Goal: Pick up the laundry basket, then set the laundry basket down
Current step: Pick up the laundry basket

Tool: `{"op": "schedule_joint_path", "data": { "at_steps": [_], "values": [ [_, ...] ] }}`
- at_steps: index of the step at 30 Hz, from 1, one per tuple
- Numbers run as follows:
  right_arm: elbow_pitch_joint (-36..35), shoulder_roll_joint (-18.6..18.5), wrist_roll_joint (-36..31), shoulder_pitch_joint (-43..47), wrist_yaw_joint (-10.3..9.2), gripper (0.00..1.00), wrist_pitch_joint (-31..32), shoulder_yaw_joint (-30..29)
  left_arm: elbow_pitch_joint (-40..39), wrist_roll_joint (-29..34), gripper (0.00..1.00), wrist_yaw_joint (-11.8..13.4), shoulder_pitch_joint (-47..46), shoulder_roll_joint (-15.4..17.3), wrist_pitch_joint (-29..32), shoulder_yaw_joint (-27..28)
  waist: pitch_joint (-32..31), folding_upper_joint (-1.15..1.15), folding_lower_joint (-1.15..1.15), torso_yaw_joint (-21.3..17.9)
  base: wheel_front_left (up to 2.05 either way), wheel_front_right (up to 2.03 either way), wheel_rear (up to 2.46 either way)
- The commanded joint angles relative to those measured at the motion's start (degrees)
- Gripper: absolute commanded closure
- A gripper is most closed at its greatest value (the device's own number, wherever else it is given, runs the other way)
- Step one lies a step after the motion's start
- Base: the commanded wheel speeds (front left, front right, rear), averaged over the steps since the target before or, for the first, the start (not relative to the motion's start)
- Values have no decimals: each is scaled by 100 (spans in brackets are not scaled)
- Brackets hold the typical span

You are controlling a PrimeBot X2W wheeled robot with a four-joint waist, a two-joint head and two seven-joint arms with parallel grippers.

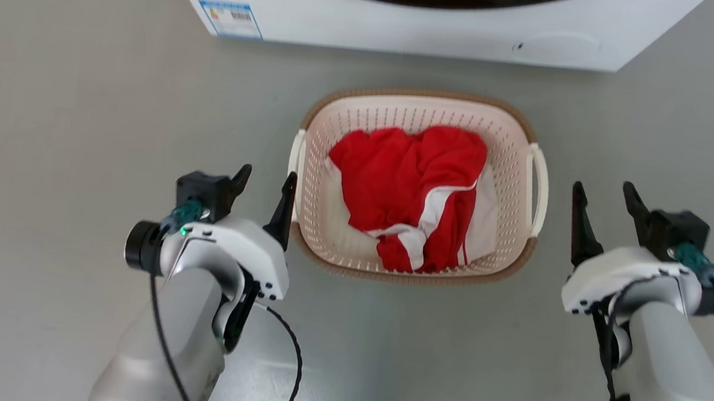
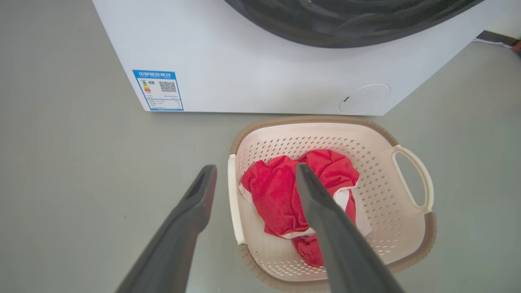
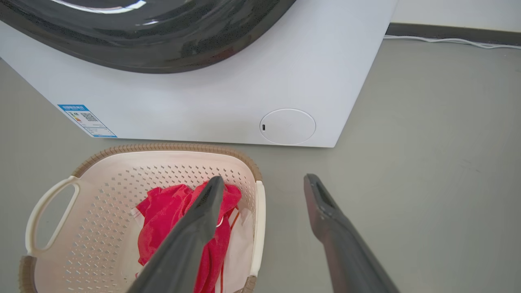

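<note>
Currently: laundry basket on floor, red-white garment inside; left gripper at 9 o'clock, right gripper at 3 o'clock, both wide, empty.

The left gripper is seen at the lower left of the head view and the right gripper at the lower right, each with its long dark fingers pointed up that view, away from the body. The jaws of both are spread wide, and nothing is gripped between them. The two grippers are set well apart and roughly level with one another. Each is carried on a white wrist, the left wrist and the right wrist, above the pale left forearm and right forearm. A black cable is looped beside the left forearm
</note>
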Motion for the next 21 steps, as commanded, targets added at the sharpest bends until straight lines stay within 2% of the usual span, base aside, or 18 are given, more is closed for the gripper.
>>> {"op": "schedule_joint_path", "data": {
  "at_steps": [1,10,21],
  "values": [
    [-14,19,-88,-96,34,0,24,153,0,-42,0,45,-154,98,-10,74,162,0,0,5,0,0,0],
    [724,20,-290,-822,34,0,147,195,638,-533,0,182,-890,98,-15,-541,738,0,0,-26,0,0,0],
    [1117,-13,-517,-1421,34,0,42,-22,934,-960,0,378,-1563,98,-33,-1044,1427,0,0,-19,0,0,0]
  ]
}}
